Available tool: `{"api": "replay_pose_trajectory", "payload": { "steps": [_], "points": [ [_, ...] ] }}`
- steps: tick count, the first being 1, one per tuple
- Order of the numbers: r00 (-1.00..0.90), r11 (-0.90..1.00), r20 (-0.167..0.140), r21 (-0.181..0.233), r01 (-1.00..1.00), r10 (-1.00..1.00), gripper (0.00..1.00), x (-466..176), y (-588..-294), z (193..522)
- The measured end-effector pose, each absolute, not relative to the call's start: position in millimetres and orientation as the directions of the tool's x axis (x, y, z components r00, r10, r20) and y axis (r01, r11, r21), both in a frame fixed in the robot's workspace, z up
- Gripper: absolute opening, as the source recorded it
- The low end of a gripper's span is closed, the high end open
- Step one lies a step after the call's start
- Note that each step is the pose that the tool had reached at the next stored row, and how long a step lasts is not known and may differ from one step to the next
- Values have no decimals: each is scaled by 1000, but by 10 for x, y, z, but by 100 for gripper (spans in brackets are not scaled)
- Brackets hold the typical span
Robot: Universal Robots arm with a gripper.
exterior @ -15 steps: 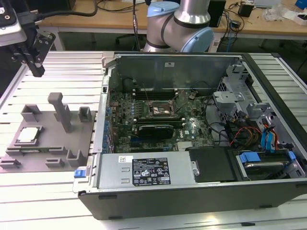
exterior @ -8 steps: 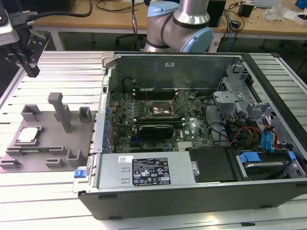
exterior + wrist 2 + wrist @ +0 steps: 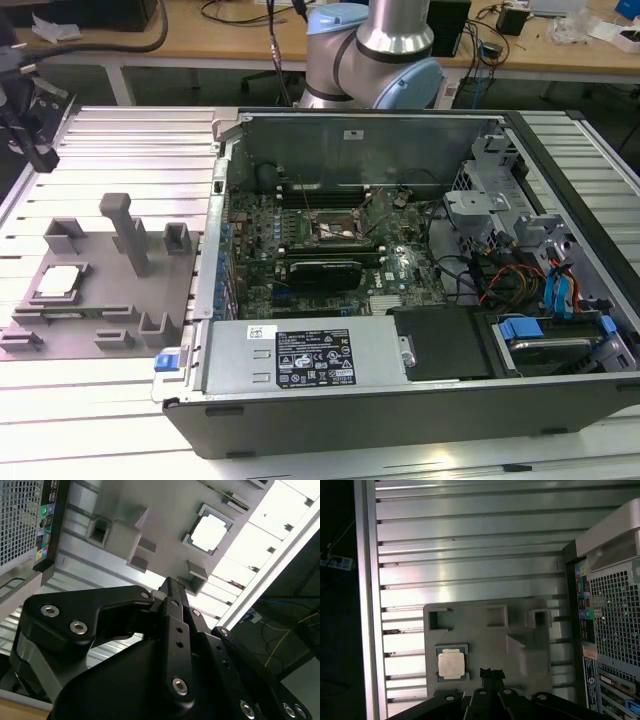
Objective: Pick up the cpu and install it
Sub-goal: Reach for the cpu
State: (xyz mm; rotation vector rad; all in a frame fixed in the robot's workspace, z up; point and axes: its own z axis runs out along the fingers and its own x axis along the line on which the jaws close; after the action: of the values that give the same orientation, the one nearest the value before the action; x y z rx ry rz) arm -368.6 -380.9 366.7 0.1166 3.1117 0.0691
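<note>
We see the cpu (image 3: 58,281) seated in a tray (image 3: 100,290) pocket on the table (image 3: 120,140), at nine o'clock from the open case (image 3: 350,130) in the exterior view. The end effector (image 3: 492,672) hovers above the tray, pressed together, empty.

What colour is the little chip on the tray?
The chip is silvery-white on top with a thin darker rim. The first wrist view shows it best.

Ribbed metal table (image 3: 100,410): gray tray (image 3: 110,297) at exterior view's left, open computer case (image 3: 400,415) just beside it.
</note>
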Motion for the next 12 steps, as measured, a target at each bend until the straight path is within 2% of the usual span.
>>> {"api": "replay_pose_trajectory", "payload": {
  "steps": [12],
  "points": [
    [-997, 996, -25, 45, 74, 75, 11, -3770, -3904, 3338]
  ]
}}
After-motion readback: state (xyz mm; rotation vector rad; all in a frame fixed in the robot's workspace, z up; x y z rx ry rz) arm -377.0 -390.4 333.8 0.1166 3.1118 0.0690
